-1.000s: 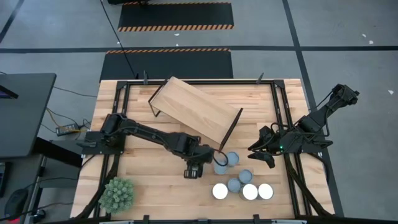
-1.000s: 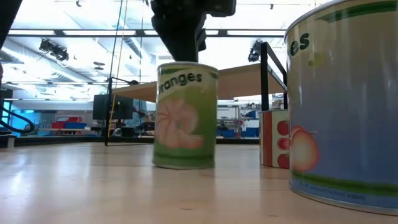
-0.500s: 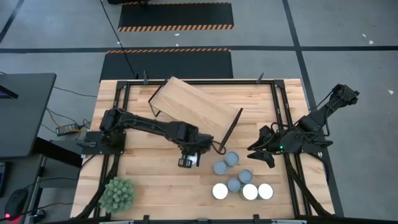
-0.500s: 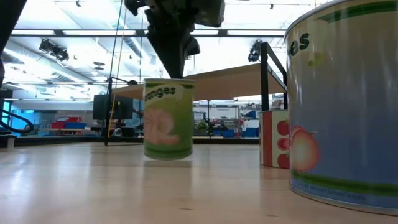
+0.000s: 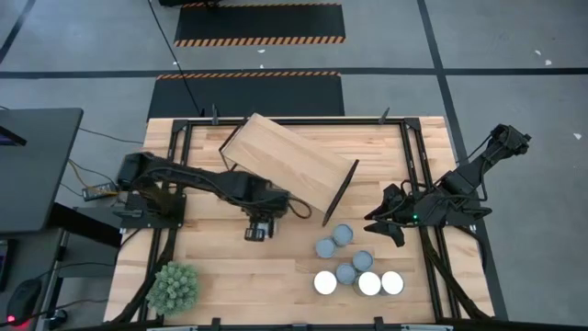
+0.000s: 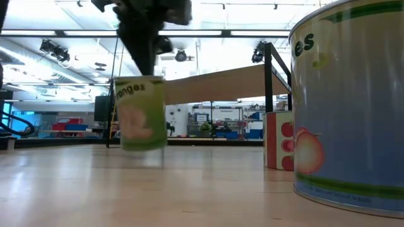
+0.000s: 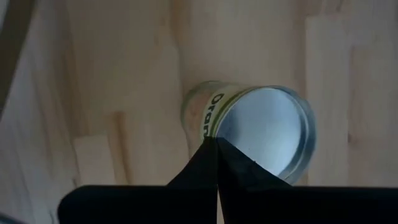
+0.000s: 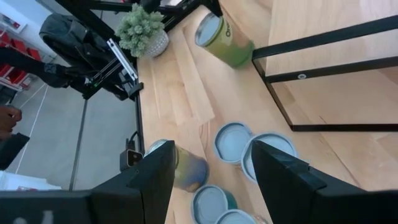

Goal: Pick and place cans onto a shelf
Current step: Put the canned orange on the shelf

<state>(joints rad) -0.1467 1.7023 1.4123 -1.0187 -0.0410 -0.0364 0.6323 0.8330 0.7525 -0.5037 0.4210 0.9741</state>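
A wooden table (image 5: 211, 267) seen from above, with two dark robot arms reaching in from either side. The left gripper (image 5: 256, 230) hangs over the middle of the table, just in front of the near edge of the shelf (image 5: 285, 161). Its fingers are clamped on the rim of a green can (image 6: 139, 113) labelled with oranges, and the level view shows the can hanging clear of the tabletop, slightly tilted. Looking down from that arm's wrist, the can's silver top (image 7: 264, 134) sits right under the pinched fingertips.

The shelf is a light-wood board on thin black legs, lying skewed across the far half of the table.

Seven more cans (image 5: 352, 267) stand clustered on the near right part of the table, some with white tops, some blue-grey. From table height, a large one looms at the right edge (image 6: 347, 107), with a red-and-white one (image 6: 278, 148) behind it.

The right gripper (image 5: 381, 225) waits at the table's right edge, its fingers apart and holding nothing.

A spiky green plant ball (image 5: 173, 287) sits at the near left corner.
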